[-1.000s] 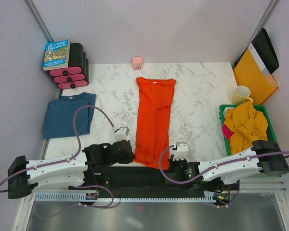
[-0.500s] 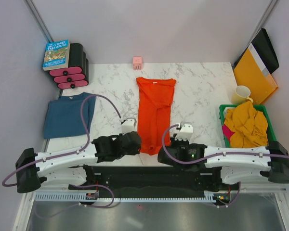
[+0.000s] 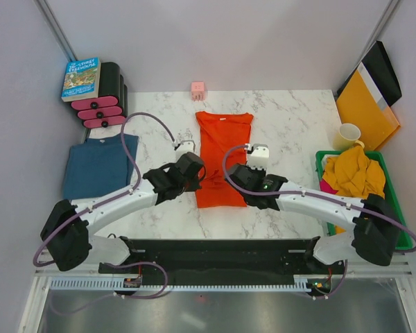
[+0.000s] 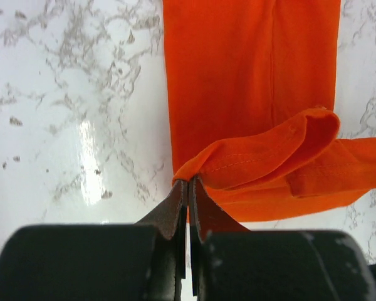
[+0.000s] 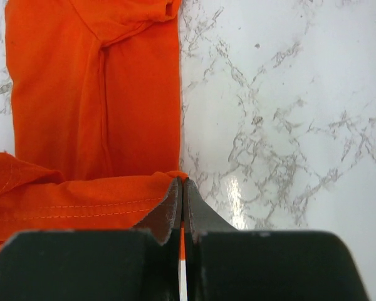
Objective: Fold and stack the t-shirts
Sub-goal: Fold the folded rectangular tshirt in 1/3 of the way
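Note:
The orange-red t-shirt (image 3: 223, 142) lies as a narrow strip in the middle of the table, its near hem lifted and doubled back over its lower half. My left gripper (image 3: 196, 171) is shut on the hem's left corner (image 4: 189, 175). My right gripper (image 3: 236, 173) is shut on the hem's right corner (image 5: 180, 177). The shirt's flat part shows in the left wrist view (image 4: 238, 69) and the right wrist view (image 5: 81, 94). A folded teal-blue t-shirt (image 3: 97, 165) lies at the left. Mustard-yellow (image 3: 353, 177) and pink (image 3: 327, 190) shirts are bunched at the right.
A green basket (image 3: 319, 161) at the right edge holds the bunched shirts. Behind it stand a cream mug (image 3: 347, 135) and a yellow-orange folder (image 3: 364, 104). At the back left are black and pink rolls (image 3: 104, 104) with a book (image 3: 81, 78). A small pink block (image 3: 197, 89) sits at the back.
Both grippers have carried the shirt's near hem away from the table's front edge toward the collar. The shirt now folds over itself and looks shorter.

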Action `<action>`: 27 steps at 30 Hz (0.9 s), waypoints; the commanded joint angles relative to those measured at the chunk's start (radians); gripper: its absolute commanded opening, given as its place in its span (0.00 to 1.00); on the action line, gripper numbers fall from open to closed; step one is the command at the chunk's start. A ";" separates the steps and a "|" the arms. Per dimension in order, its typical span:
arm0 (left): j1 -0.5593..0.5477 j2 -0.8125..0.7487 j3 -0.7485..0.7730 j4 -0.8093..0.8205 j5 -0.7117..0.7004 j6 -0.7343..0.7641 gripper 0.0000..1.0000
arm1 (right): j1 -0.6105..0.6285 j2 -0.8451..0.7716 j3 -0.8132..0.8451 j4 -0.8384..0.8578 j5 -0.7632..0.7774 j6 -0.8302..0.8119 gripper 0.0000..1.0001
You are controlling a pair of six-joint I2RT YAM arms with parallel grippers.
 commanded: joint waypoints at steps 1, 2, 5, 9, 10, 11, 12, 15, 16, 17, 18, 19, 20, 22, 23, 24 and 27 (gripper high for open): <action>0.051 0.094 0.112 0.080 0.024 0.153 0.02 | -0.069 0.071 0.069 0.111 -0.042 -0.141 0.00; 0.058 0.119 0.129 0.085 0.030 0.168 0.02 | -0.082 0.084 0.073 0.119 -0.053 -0.150 0.00; 0.072 0.208 0.198 0.102 0.050 0.191 0.02 | -0.132 0.133 0.086 0.165 -0.091 -0.175 0.00; 0.094 0.302 0.282 0.105 0.074 0.201 0.02 | -0.196 0.208 0.107 0.220 -0.142 -0.209 0.00; 0.103 0.316 0.292 0.106 0.076 0.199 0.02 | -0.204 0.223 0.109 0.226 -0.149 -0.213 0.00; 0.106 0.337 0.296 0.108 0.076 0.198 0.02 | -0.213 0.234 0.110 0.240 -0.163 -0.216 0.00; 0.111 0.346 0.307 0.108 0.079 0.196 0.02 | -0.229 0.254 0.109 0.246 -0.171 -0.219 0.00; 0.128 0.386 0.329 0.111 0.081 0.201 0.02 | -0.261 0.286 0.104 0.280 -0.204 -0.232 0.00; 0.138 0.398 0.336 0.111 0.084 0.202 0.02 | -0.267 0.295 0.106 0.286 -0.209 -0.241 0.00; 0.144 0.415 0.341 0.112 0.088 0.202 0.02 | -0.281 0.303 0.107 0.297 -0.217 -0.244 0.00; 0.149 0.425 0.348 0.112 0.090 0.202 0.02 | -0.287 0.320 0.116 0.301 -0.232 -0.248 0.00; 0.158 0.432 0.352 0.111 0.090 0.202 0.02 | -0.293 0.329 0.121 0.306 -0.235 -0.259 0.00; 0.161 0.440 0.355 0.111 0.088 0.201 0.02 | -0.304 0.349 0.125 0.314 -0.240 -0.265 0.00; 0.170 0.466 0.365 0.112 0.093 0.201 0.02 | -0.316 0.366 0.145 0.317 -0.254 -0.273 0.00; 0.174 0.480 0.378 0.111 0.096 0.201 0.02 | -0.324 0.383 0.156 0.323 -0.257 -0.284 0.00; 0.175 0.503 0.384 0.108 0.097 0.199 0.02 | -0.330 0.392 0.161 0.324 -0.261 -0.288 0.00; 0.183 0.541 0.401 0.106 0.102 0.190 0.02 | -0.350 0.424 0.179 0.330 -0.280 -0.293 0.00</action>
